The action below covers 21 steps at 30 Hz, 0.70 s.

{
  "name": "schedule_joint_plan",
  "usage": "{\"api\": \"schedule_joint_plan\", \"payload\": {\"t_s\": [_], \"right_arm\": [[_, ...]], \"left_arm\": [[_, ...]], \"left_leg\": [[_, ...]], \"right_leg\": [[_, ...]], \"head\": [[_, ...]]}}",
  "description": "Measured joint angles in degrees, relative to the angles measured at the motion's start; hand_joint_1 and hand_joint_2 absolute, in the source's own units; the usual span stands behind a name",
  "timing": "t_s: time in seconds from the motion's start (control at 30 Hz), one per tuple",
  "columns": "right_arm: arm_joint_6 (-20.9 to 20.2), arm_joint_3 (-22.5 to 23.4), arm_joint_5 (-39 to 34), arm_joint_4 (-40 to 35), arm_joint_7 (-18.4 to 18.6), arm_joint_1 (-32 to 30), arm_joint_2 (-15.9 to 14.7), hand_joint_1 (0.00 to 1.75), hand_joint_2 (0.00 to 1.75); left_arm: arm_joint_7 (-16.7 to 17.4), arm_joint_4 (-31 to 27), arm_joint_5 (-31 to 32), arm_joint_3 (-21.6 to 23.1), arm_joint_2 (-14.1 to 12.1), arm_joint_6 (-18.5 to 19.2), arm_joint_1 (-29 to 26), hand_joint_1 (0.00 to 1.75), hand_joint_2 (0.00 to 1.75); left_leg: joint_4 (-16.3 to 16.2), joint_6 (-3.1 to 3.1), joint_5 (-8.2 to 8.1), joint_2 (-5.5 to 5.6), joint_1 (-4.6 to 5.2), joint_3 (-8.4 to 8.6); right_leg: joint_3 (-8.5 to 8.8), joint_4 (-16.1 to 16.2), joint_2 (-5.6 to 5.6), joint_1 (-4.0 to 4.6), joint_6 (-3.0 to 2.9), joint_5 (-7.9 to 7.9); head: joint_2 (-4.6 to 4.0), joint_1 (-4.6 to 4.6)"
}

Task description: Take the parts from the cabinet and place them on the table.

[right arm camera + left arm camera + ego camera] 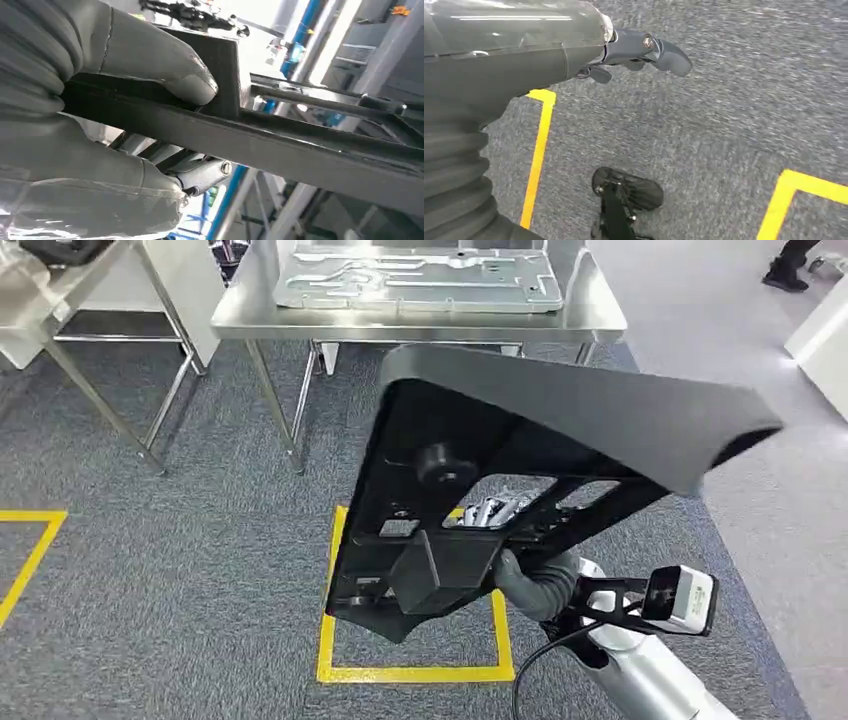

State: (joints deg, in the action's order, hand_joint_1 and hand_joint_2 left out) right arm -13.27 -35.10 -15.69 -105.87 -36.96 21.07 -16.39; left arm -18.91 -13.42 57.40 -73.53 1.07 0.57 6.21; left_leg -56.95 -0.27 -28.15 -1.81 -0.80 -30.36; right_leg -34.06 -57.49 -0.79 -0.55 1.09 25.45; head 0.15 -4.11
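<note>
Right hand (520,575) seen low in head view, gripping large black part (520,440) from beneath; in right wrist view, thick grey thumb (165,65) pressed on top of a black bar of the part (280,145) with fingers (200,175) curled under it, so part firmly clamped. Part noted as matt black, flat and roughly triangular, with open cut-outs, a round black knob on its face, a boxy block near the held end and a broad upper edge curling over toward the right; held tilted in the air above yellow floor square (415,673) on grey carpet (180,570), in front of the table and not touching it. White wrist camera (680,598) and silver right forearm (650,675) visible below the part. Left hand (634,52) viewed over grey carpet and yellow tape lines (539,150), holding nothing, fingers loosely extended and apart. Farther off, steel table (240,315) standing beyond the part, carrying a flat silver stamped metal panel (420,280) lying across most of its top. Second steel-framed table (90,335) recorded at far left, with a dark object on top, too cropped to identify. Shoe of a person (785,275) noted at far upper right on pale floor.
</note>
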Motion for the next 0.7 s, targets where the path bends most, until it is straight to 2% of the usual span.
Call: {"api": "schedule_joint_plan", "payload": {"t_s": [0.1, 0.13, 0.17, 0.2, 0.27, 0.3, 0.33, 0.37, 0.43, 0.47, 0.5, 0.53, 0.57, 0.6, 0.63, 0.67, 0.7], "right_arm": [[-0.02, 0.05, 0.28, -0.46, -0.16, -0.56, -0.02, 1.75, 1.75], [-0.02, 0.11, 0.42, -0.66, -0.13, -0.79, -0.02, 1.75, 1.75], [-0.17, 0.2, 0.48, -0.92, -0.26, -0.77, -0.02, 1.75, 1.75], [-0.35, 0.2, 0.61, -1.01, -0.24, -0.74, 0.15, 1.75, 1.75], [-0.87, 0.2, 0.92, -1.01, -0.24, -1.22, 0.39, 1.75, 1.75], [-1.14, 0.2, 0.96, -1.01, -0.22, -1.47, 0.5, 1.75, 1.75], [-1.27, 0.2, 1.09, -1.03, -0.22, -1.66, 0.57, 1.75, 1.75], [-1.31, 0.2, 1.16, -1.05, -0.2, -1.79, 0.7, 1.75, 1.75], [-1.31, 0.29, 1.16, -1.12, -0.2, -1.87, 0.79, 1.75, 1.75], [-1.31, 0.37, 1.16, -1.09, -0.22, -2.0, 0.81, 1.75, 1.75], [-1.31, 0.44, 1.22, -1.16, -0.16, -2.03, 0.85, 1.75, 1.75], [-1.31, 0.48, 1.25, -1.31, -0.18, -2.14, 0.92, 1.75, 1.75], [-1.31, 0.59, 1.27, -1.4, -0.2, -2.2, 0.94, 1.75, 1.75], [-1.31, 0.72, 1.27, -1.49, -0.22, -2.13, 0.94, 1.75, 1.75], [-1.31, 0.85, 1.29, -1.75, -0.18, -2.16, 0.94, 1.75, 1.75], [-1.33, 0.92, 1.31, -1.79, -0.24, -2.1, 0.94, 1.75, 1.75], [-1.46, 0.96, 1.38, -1.82, -0.22, -1.99, 0.94, 1.75, 1.75]], "left_arm": [[-0.13, 0.0, -0.2, 0.0, 0.0, 0.04, 0.18, 0.0, 1.75], [-0.15, 0.0, -0.33, 0.0, -0.09, 0.04, 0.13, 0.0, 1.75], [-0.24, 0.0, -0.55, 0.0, -0.15, 0.07, 0.16, 0.0, 1.75], [-0.24, 0.0, -0.66, 0.0, -0.13, 0.07, 0.1, 0.0, 1.75], [-0.24, 0.0, -1.03, -0.02, -0.15, 0.09, -0.26, 0.0, 1.75], [-0.24, 0.0, -1.16, -0.04, -0.18, 0.09, -0.54, 0.0, 1.75], [-0.26, 0.0, -1.18, -0.07, -0.2, 0.09, -0.78, 0.0, 1.75], [-0.31, 0.0, -1.22, -0.07, -0.22, 0.11, -0.91, 0.0, 1.75], [-0.39, 0.0, -1.27, -0.07, -0.29, 0.13, -0.98, 0.0, 1.75], [-0.39, 0.0, -1.31, -0.11, -0.51, 0.15, -1.02, 0.0, 1.75], [-0.44, 0.0, -1.31, -0.11, -0.44, 0.2, -0.98, 0.0, 1.75], [-0.44, 0.0, -1.33, -0.09, -0.46, 0.22, -0.85, 0.0, 1.75], [-0.48, -0.02, -1.33, -0.11, -0.55, 0.2, -0.84, 0.0, 1.75], [-0.48, -0.02, -1.33, -0.11, -0.57, 0.2, -0.81, 0.0, 1.75], [-0.48, -0.02, -1.33, -0.09, -0.53, 0.22, -0.76, 0.0, 1.75], [-0.57, -0.02, -1.33, -0.11, -0.53, 0.22, -0.8, 0.0, 1.75], [-0.66, -0.02, -1.36, -0.11, -0.55, 0.22, -0.82, 0.0, 1.75]], "left_leg": [[0.41, -1.06, -0.7, -0.41, -0.05, 1.01], [-0.36, -1.26, -0.85, 0.02, -0.41, 1.03], [-2.82, -1.35, -1.62, 0.55, -0.38, -0.06], [-7.09, -1.37, -3.04, 0.8, -0.38, -2.52], [-16.63, -1.57, -5.6, 1.18, -0.37, -8.86], [-19.18, -1.59, -5.24, 1.2, -0.37, -11.29], [-18.4, -1.48, -3.07, 1.21, -0.37, -12.25], [-15.2, -1.31, 0.04, 1.22, -0.35, -11.69], [-4.96, -0.55, 7.43, 1.37, -0.14, -8.71], [-4.2, 0.0, 6.21, 1.66, 0.26, -7.74], [-2.29, 0.28, 5.44, 1.59, 0.52, -6.64], [-2.51, 0.62, 4.67, 1.46, 0.77, -6.5], [-1.99, 1.11, 4.19, 1.5, 0.72, -6.1], [-1.59, 1.48, 3.69, 1.51, 0.66, -5.44], [-0.87, 1.64, 3.69, 1.56, 0.08, -4.29], [-0.49, 1.95, 3.24, 1.59, 0.1, -3.28], [-0.27, 2.14, 2.81, 1.57, 0.05, -2.59]], "right_leg": [[0.58, 0.06, 0.42, 0.23, -1.21, 0.69], [1.48, 0.61, 0.56, -0.26, -1.52, 0.61], [2.06, 0.74, 0.64, -0.25, -2.0, 1.03], [2.45, 0.73, 0.61, -0.18, -2.45, 1.39], [3.44, 0.73, 0.9, 0.13, -2.71, 2.41], [4.17, 0.72, 1.18, 0.23, -2.74, 3.02], [5.15, 0.73, 1.5, 0.31, -2.69, 3.75], [6.18, 0.73, 1.71, 0.33, -2.63, 4.51], [8.42, 0.77, 1.87, 0.4, -2.42, 6.16], [8.9, 1.0, 1.81, 0.46, -2.09, 6.86], [9.05, 0.98, 2.33, 0.37, -1.56, 7.29], [9.45, 1.55, 2.27, 0.16, -1.14, 7.59], [10.07, 0.9, 2.22, 0.22, -0.71, 7.17], [9.66, -0.23, 2.2, 0.26, -0.28, 6.35], [8.73, -2.3, 2.02, 0.13, -0.14, 5.88], [7.09, -5.86, 1.59, 0.13, 0.09, 4.9], [4.2, -10.1, 1.47, 0.05, 0.35, 5.04]], "head": [[0.0, 0.0], [0.0, 0.0], [0.0, 0.0], [0.0, 0.0], [0.0, 0.0], [0.0, 0.0], [0.0, -0.02], [0.0, 0.0], [0.0, 0.0], [0.0, 0.04], [0.0, -0.05], [0.0, -0.02], [0.0, -0.04], [0.0, -0.02], [0.02, -0.05], [0.02, -0.02], [0.02, 0.0]]}}
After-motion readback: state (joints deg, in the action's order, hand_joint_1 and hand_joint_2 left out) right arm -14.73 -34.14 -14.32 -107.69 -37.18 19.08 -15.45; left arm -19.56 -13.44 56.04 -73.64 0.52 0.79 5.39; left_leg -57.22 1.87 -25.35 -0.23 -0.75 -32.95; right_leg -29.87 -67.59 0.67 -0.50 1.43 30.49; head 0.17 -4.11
